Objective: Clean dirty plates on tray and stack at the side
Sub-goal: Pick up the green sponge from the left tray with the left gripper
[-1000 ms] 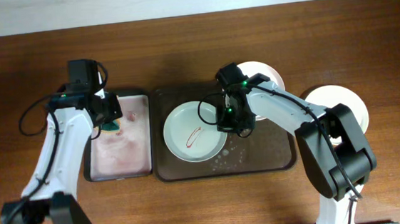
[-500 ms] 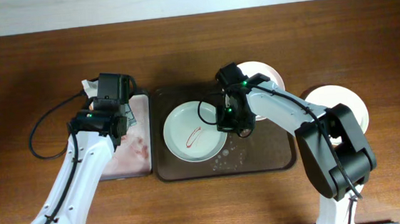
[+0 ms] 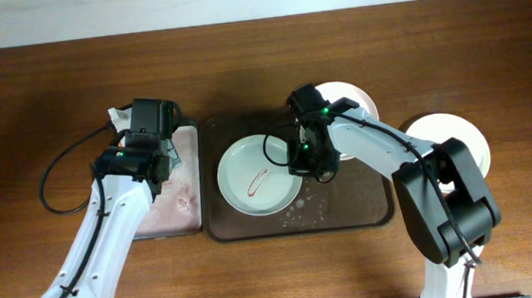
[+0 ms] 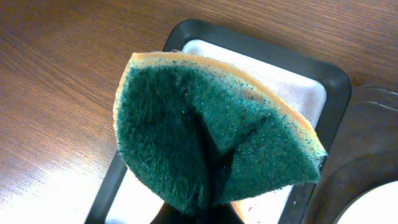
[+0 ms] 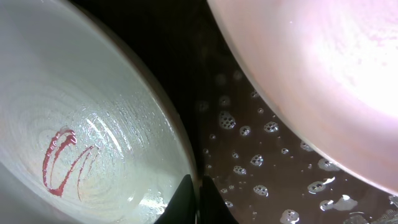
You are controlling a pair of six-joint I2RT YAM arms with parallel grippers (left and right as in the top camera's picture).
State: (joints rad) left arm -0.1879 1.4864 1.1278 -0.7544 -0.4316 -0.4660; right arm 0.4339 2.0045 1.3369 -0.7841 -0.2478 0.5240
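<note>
The pale green plate (image 3: 257, 173), red squiggle inside, lies centre frame on the brown tray (image 3: 367, 219); the right gripper (image 3: 305, 163) is clamped on its right rim. Left of centre, the left gripper (image 3: 164, 161) pinches a green sponge (image 4: 211, 143) over the sponge tray (image 3: 172, 219)

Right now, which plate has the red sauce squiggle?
The pale green-white plate on the tray, rim in the right pincer. The white plate behind it and the white plate off-tray look plain.

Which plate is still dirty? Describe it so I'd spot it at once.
Find the dark brown tray at centre. In its left half lies a pale green-white plate. It alone shows a thin red squiggle; the white plate at the tray's far right and the plate off the tray show none.
</note>
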